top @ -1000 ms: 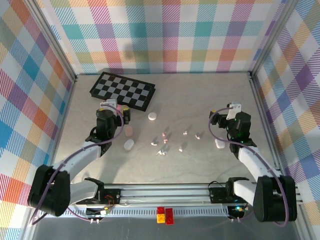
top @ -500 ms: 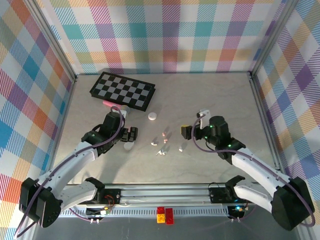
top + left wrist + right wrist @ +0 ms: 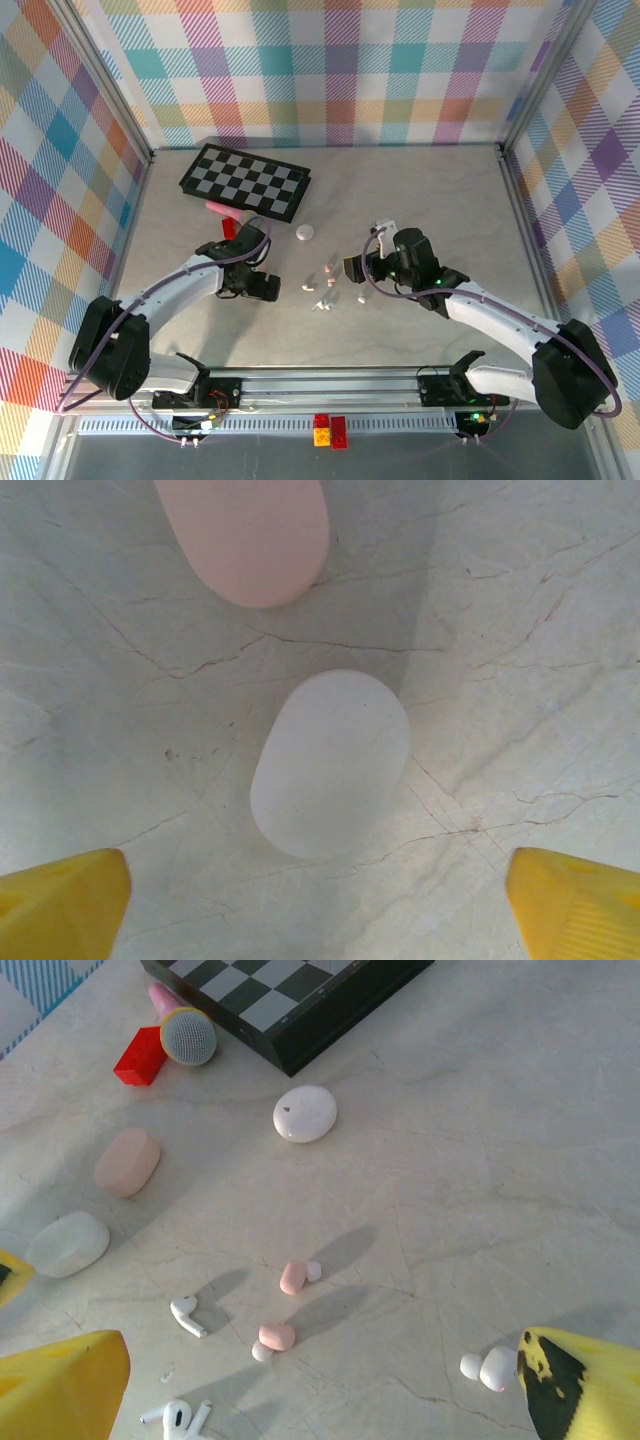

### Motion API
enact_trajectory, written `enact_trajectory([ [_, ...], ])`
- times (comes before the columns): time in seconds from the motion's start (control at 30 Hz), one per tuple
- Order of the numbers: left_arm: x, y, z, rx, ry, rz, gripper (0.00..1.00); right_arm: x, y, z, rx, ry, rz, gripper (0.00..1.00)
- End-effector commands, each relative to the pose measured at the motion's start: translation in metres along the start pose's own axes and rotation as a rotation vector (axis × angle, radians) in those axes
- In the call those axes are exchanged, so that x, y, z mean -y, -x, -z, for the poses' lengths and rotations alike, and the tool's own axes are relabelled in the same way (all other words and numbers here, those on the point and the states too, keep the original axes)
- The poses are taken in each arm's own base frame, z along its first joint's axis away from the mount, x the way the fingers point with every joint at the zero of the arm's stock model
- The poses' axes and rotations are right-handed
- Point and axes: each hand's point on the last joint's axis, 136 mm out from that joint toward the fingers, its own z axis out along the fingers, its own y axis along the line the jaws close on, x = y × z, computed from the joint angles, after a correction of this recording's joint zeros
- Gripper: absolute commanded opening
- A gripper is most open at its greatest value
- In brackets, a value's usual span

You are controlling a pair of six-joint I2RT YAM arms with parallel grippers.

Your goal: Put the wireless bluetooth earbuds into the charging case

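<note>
Both arms swung inward; my left gripper (image 3: 320,905), spread, straddles the white case (image 3: 330,765), bare table (image 3: 530,670) each side; my right gripper (image 3: 320,1390), spread, hangs right of it.

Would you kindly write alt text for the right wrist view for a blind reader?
White and pink earbuds lie scattered on a marbled table ahead of the right gripper's open yellow fingers. Beyond sit a white case, a pink case, a round white case, a toy microphone, a red block and a chessboard.
</note>
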Motion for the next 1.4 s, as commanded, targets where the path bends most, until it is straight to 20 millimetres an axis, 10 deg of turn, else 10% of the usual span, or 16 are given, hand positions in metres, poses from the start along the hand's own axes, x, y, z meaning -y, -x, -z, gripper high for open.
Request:
enact_trajectory([
  [0.0, 0.007, 0.001, -0.004, -0.016, -0.023, -0.04, 0.85, -0.007, 0.015, -0.001, 0.04, 0.02, -0.008, 0.99],
  [0.9, 0.012, -0.002, -0.04, -0.158, 0.0, -0.087, 0.46, -0.01, 0.015, -0.004, 0.047, 0.015, -0.066, 0.99],
  [1.37, 0.059, 0.052, 0.03, 0.225, -0.247, -0.194, 0.39, -0.021, 0.01, 0.015, -0.178, 0.041, -0.47, 0.99],
])
